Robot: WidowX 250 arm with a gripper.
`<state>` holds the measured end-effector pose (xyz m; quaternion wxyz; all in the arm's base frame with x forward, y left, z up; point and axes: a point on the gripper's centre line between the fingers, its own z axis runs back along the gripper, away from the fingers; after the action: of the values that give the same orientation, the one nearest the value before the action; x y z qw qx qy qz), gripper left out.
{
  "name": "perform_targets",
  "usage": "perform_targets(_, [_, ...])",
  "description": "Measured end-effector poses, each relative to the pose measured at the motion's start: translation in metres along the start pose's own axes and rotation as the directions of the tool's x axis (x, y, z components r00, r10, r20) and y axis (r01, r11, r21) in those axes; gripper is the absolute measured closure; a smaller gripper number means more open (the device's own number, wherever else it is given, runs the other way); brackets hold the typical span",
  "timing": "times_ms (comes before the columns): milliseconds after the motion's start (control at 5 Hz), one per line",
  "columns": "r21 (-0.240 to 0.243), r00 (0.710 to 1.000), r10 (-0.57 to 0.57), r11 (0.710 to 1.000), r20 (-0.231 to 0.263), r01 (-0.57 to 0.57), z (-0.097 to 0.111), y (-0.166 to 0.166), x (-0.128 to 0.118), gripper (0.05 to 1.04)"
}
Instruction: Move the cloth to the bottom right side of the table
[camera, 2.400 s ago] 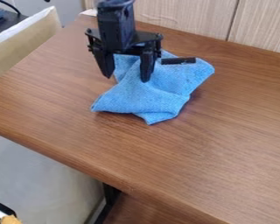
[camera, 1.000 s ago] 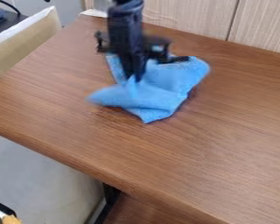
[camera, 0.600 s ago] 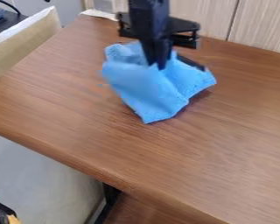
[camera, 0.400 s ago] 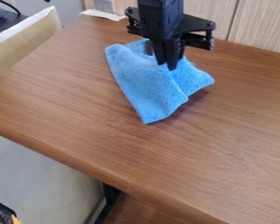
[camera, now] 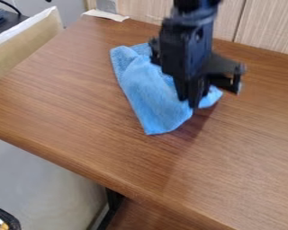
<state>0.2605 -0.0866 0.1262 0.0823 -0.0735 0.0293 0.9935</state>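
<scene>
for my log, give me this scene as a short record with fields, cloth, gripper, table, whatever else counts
cloth: blue, crumpled and folded over itself
cloth place: on the upper middle part of the table, partly behind the gripper
gripper: black, over the right part of the cloth
grip on cloth: cannot tell
table: brown wood grain
behind table: pale wood panels
left of table: beige padded piece with a white top edge
task state: cloth not yet at the bottom right

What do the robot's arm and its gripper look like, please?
The arm is black, with a thick, blocky lower part. The gripper is also black, with dark, narrow fingers tapering downward and an angular bracket jutting out beside them.
</scene>
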Motion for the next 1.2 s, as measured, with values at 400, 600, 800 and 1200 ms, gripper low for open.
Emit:
perform_targets(400, [-0.001,0.99,-0.122,0.993,0.067,0.122,-0.03,0.026,0.035,1.028])
perform_targets(600, [0.008,0.986,-0.15,0.989,0.075,0.149,-0.036,0.034,0.044,1.028])
perform_targets(800, [0.007,0.988,-0.14,0.99,0.072,0.14,-0.037,0.034,0.043,1.003])
perform_targets(1200, [-0.046,0.994,-0.089,0.995,0.063,0.092,-0.039,0.027,0.043,0.581])
